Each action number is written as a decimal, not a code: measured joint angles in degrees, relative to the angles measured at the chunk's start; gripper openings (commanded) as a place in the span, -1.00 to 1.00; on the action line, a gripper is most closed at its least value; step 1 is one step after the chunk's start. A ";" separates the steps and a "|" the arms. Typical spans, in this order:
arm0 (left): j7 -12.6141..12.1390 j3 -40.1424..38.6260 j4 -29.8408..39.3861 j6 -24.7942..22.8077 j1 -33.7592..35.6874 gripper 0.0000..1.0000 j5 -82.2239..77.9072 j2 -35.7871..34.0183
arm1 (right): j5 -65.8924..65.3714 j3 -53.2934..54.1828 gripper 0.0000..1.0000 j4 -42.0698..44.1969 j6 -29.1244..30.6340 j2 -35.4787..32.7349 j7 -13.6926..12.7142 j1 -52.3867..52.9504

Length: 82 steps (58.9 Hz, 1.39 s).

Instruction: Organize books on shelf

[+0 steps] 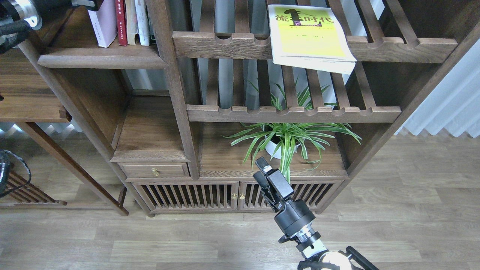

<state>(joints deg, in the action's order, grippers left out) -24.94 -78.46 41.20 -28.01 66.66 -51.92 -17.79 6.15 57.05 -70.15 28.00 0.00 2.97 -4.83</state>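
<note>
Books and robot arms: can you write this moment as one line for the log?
lavender book upright on shelf | yellow-green book flat on slatted rack | right gripper low by plant

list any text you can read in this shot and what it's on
"流...时代": large black characters on the cover of the yellow-green book lying on the slatted rack; the second character is hidden behind a dark drawing.
Smaller print under that title: too small to read.
Spine print on the lavender book, the dark red book and the pale books beside them on the shelf: too blurred to read.
</note>
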 measured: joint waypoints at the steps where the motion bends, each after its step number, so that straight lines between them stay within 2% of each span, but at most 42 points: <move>1: 0.17 -0.13 -0.23 0.00 0.05 -1.00 -0.09 0.20 | 0.00 -0.01 0.96 0.00 0.00 0.00 0.00 0.00; 13: 2.38 -0.69 -1.54 0.00 0.32 -1.00 -2.27 1.39 | 0.00 -0.02 0.96 0.00 0.00 0.00 0.00 0.00; 22: 3.02 -0.60 -1.56 0.00 0.16 -0.87 -2.47 1.39 | 0.00 -0.01 0.96 0.00 0.00 0.00 0.00 0.00; 24: 3.09 -0.52 -1.50 0.00 0.07 -0.81 -2.24 1.39 | 0.00 0.00 0.96 0.00 0.00 0.00 0.00 0.00; 25: 3.11 -0.46 -1.44 0.00 0.01 -0.68 -2.11 1.39 | 0.00 0.01 0.96 0.00 0.00 0.00 0.00 0.00; 29: 3.16 -0.21 -1.11 0.02 -0.36 -0.63 -0.78 1.39 | 0.00 0.07 0.96 0.00 0.00 0.00 0.00 -0.03; 39: 2.57 0.14 -0.15 0.03 -2.15 -0.27 4.95 0.25 | 0.00 0.08 0.96 0.00 0.00 0.00 0.01 -0.03; 57: 2.39 -0.38 4.41 0.00 -7.50 -0.15 11.22 -3.65 | 0.00 0.09 0.96 0.00 0.00 0.00 0.02 -0.08; 70: 2.39 -0.54 8.44 0.00 -10.47 -0.13 14.30 -6.55 | 0.00 0.09 0.96 0.00 0.00 0.00 0.02 -0.09; 82: 2.50 -0.05 9.16 0.00 -11.37 -0.13 15.86 -6.57 | 0.00 0.09 0.96 0.00 0.00 0.00 0.02 -0.10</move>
<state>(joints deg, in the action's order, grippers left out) -22.44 -78.51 50.36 -28.01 55.29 -36.06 -24.36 6.16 57.13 -70.14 28.00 0.00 2.99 -4.94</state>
